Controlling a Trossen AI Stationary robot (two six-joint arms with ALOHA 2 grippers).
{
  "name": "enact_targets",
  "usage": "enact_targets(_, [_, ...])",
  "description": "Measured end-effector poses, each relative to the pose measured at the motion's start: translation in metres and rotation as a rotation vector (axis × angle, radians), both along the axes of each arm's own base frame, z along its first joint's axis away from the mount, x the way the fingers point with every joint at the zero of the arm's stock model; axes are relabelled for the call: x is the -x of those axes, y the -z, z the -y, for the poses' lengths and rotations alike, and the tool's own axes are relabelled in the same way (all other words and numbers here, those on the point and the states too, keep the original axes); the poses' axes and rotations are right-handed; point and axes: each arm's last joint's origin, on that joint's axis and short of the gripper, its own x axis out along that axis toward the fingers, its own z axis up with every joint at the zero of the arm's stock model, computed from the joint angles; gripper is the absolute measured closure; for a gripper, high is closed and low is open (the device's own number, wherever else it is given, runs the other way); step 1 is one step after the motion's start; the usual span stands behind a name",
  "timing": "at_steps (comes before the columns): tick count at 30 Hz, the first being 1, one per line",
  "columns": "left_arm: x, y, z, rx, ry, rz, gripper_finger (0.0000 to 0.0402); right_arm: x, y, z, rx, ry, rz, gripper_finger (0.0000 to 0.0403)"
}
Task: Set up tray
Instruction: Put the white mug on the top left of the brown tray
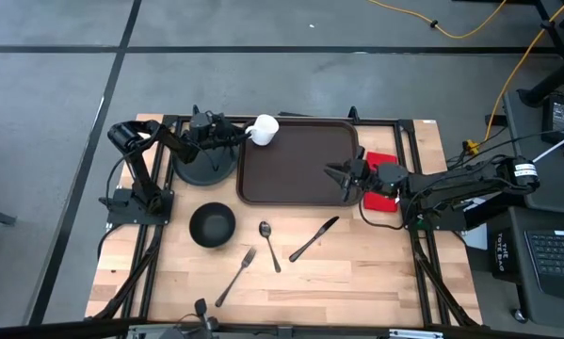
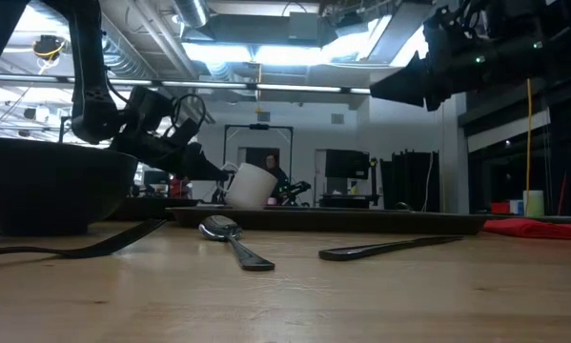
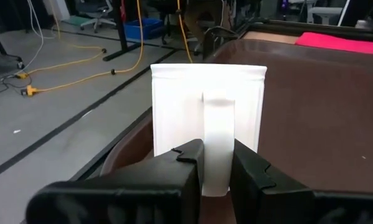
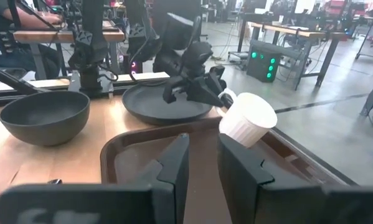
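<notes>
While my left gripper (image 1: 249,135) pinches the white mug (image 1: 265,129) by its handle over the tray's (image 1: 300,188) far-left corner, ready to set down, my right gripper (image 1: 335,174) waits unclenched, holding nothing, over its right side.

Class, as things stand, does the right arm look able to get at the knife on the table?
Probably yes. The right tool hangs over the tray, holding nothing, and the knife lies uncovered just in front of the tray with nothing between.
</notes>
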Motion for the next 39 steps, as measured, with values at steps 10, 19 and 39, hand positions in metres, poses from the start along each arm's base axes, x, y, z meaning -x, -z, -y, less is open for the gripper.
enact_targets(10, [0.002, 0.008, 0.002, 0.072, -0.022, -0.067, 0.0360, 0.000, -0.002, 0.000, 0.026, -0.002, 0.015, 0.0316])
enact_targets(19, [-0.009, 0.003, -0.001, 0.041, -0.047, -0.065, 0.0351, 0.000, -0.003, 0.000, 0.026, -0.002, 0.018, 0.0316])
enact_targets(39, [-0.024, -0.001, -0.009, 0.061, -0.136, -0.148, 0.0344, 0.000, -0.002, 0.000, 0.025, -0.002, 0.017, 0.0316])
